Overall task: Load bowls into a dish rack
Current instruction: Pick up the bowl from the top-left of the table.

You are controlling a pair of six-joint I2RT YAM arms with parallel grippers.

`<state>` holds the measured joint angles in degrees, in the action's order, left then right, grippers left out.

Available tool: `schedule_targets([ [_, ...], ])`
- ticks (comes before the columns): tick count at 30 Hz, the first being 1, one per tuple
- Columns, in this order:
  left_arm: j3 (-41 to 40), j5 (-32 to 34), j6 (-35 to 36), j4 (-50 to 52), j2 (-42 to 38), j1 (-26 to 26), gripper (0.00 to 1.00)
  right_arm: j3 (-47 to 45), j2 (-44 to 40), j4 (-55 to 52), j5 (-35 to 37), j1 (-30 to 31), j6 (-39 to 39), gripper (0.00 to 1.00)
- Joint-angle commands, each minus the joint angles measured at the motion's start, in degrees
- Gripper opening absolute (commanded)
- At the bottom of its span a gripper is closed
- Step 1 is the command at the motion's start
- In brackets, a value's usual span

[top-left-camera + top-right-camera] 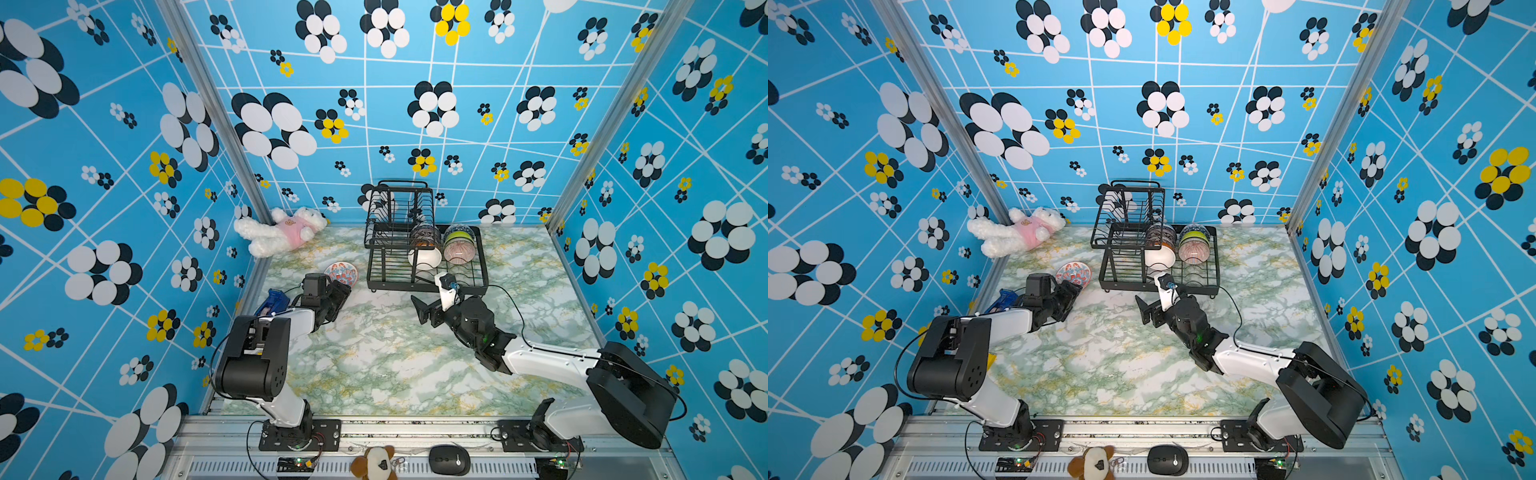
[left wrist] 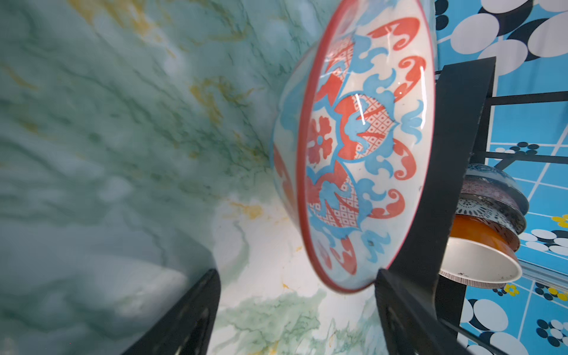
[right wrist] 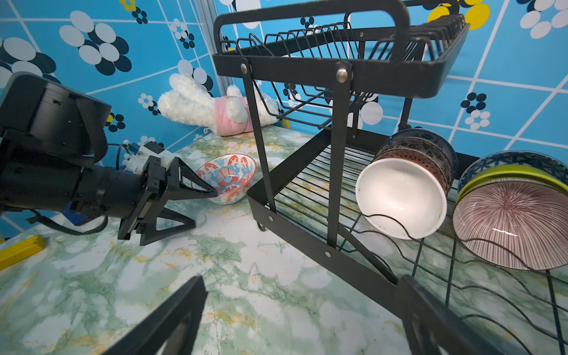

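Right gripper (image 3: 302,279) gapes, empty. Left gripper (image 3: 205,207) jaws apart at glazed red-blue floral bowl (image 3: 227,178). Likely slippery, brittle; pinch rim.

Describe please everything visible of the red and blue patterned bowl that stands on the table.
The red-blue floral bowl is small, round, glossy, ceramic by its look: white ground, thin red rim, red and blue scrolls inside and outside. It stands mouth up on the table, beside the dish rack, not in it. The open left gripper reaches its rim with one fingertip; contact is unclear.
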<state>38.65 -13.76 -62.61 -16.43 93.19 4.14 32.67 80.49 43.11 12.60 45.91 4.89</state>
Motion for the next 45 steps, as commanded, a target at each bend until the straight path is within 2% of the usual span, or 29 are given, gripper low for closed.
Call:
schedule_targets([
  [1,1.34,1.49,-1.29,-2.07,1.51,-0.62,0.79,0.03,0.70,1.69,-0.13,0.25,0.06,0.99],
  [5,1.55,2.50,-1.21,-2.36,2.51,-1.78,0.76,0.12,1.07,1.62,0.23,0.25,0.33,0.99],
  [11,2.41,2.77,-1.04,-2.74,4.74,-2.81,0.64,0.15,1.60,1.98,0.51,0.31,0.59,1.00],
  [14,2.07,3.15,-1.53,-3.80,5.60,-2.82,0.54,0.00,1.77,2.06,1.27,0.24,0.48,1.00],
  [17,1.34,3.21,-1.81,-5.04,5.52,-2.85,0.39,0.11,1.91,2.06,1.98,0.28,0.41,0.99],
  [23,-0.34,4.61,-1.11,-4.49,3.71,-2.85,0.26,0.27,2.03,1.23,3.88,0.31,1.36,0.99],
  [28,-1.09,6.10,0.58,-3.21,1.03,-2.82,0.10,0.22,1.93,1.01,7.80,0.27,1.42,0.99],
  [31,-0.80,5.97,1.84,-1.76,-1.00,-2.83,0.00,-0.35,1.39,1.50,9.30,-0.05,4.18,0.99],
  [39,0.63,8.13,8.85,6.15,-9.38,-2.83,0.00,-2.96,0.14,5.25,9.27,-2.10,7.23,0.99],
  [45,0.21,11.69,10.69,10.65,-19.07,-2.10,0.00,-0.46,-2.74,-4.03,12.45,-4.36,11.47,0.99],
])
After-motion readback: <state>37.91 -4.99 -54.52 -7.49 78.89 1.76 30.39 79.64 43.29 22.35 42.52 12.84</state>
